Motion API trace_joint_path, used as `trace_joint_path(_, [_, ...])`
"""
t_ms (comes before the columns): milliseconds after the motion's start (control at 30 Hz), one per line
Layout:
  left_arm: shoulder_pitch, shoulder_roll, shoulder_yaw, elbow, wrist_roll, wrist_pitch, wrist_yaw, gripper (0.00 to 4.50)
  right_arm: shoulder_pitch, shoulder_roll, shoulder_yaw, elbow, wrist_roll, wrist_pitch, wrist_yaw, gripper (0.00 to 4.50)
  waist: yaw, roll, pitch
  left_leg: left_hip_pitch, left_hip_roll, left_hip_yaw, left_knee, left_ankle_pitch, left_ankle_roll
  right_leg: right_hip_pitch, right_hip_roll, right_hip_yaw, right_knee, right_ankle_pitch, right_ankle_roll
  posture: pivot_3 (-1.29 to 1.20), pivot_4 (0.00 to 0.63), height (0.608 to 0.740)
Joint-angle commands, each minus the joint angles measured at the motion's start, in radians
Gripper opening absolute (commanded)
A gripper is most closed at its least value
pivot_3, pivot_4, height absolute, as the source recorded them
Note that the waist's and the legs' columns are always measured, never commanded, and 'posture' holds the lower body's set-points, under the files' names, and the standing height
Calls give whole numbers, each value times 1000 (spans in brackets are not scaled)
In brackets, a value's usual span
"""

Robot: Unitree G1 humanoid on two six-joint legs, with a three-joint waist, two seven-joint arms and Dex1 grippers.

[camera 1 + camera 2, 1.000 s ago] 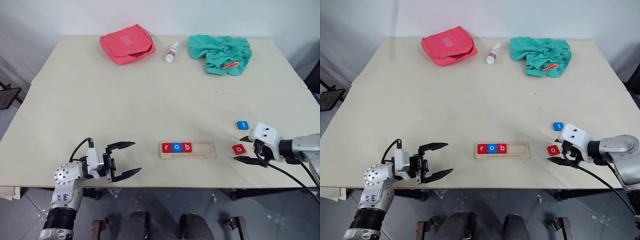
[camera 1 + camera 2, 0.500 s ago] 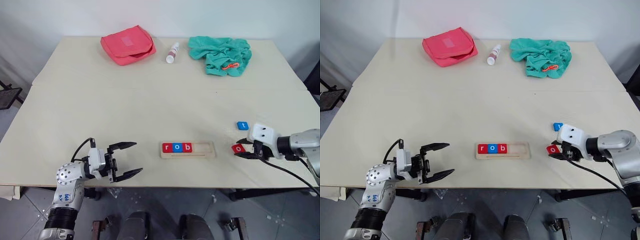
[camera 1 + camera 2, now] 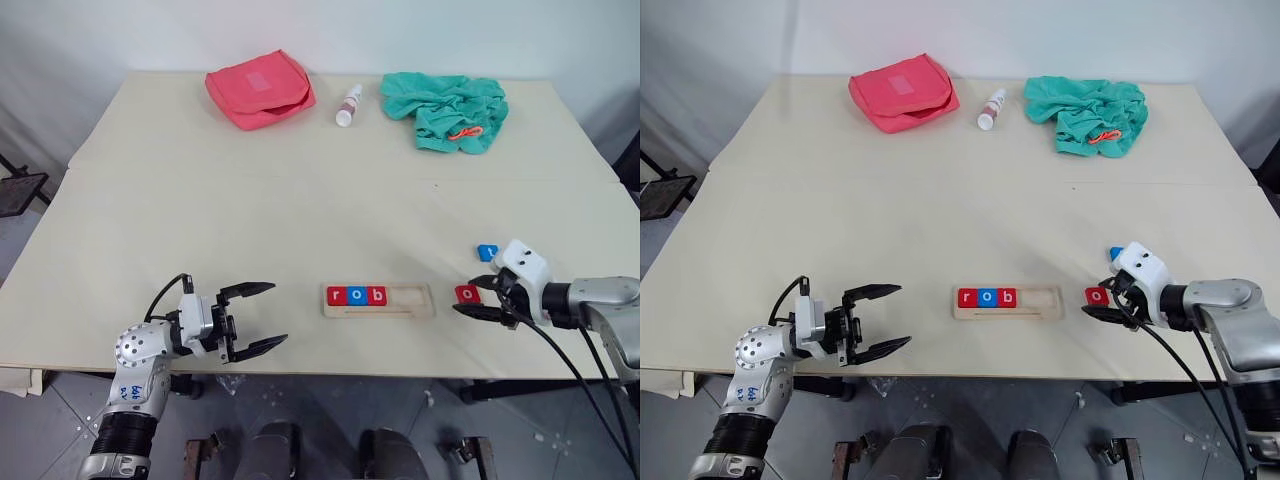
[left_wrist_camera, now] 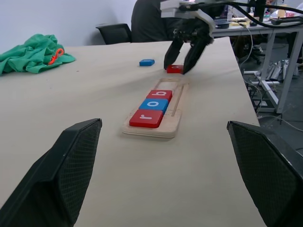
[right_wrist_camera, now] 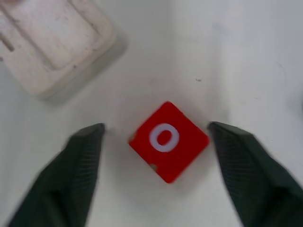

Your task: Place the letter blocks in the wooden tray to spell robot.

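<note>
Now the right pincer (image 5: 161, 179) straddles the red o tile (image 5: 168, 140) (fingers spread, not touching) near the wooden tray (image 3: 415, 300) end.

A pale table (image 3: 250, 210) carries a pink pouch (image 3: 260, 88), small bottle (image 3: 349, 104) and green cloth (image 3: 445, 107) far; near, wooden tray (image 3: 379, 300), red o block (image 3: 467, 294), blue block (image 3: 487, 252).

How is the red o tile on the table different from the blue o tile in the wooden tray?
The red square o tile lies loose on the table beside the pale wooden tray; the blue square o tile sits in the tray between the red r and b tiles. One is red, the other blue. Both are flat squares bearing a white o.
</note>
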Motion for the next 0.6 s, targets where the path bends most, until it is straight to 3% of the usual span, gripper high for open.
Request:
trace_joint_path(33, [-9,1,4,1,-8,-18,-13,4500,-2,-29,-19,-16,-7,-55,17,4344,0,0,0,0,0,0,0,0,0,0,0,0,0,0,0,0,150,740])
trace_joint_path(200, [-26,-2,4,19,-6,-19,-22,4500,-61,-70,29,57,-52,-140,78,4344,0,0,0,0,0,1,0,0,0,0,0,0,0,0,0,0,150,740])
trace_joint_path(367, [-42,-4,3,38,-5,-26,-27,4500,-174,-130,158,197,-150,-333,244,4344,-1,0,0,0,0,1,0,0,0,0,0,0,-1,0,0,0,150,740])
trace_joint_path(600, [-32,-1,8,26,-5,-27,-19,4500,-308,-113,263,400,-253,-538,364,4344,0,0,0,0,0,0,-1,0,0,0,0,-1,-1,0,0,0,150,740])
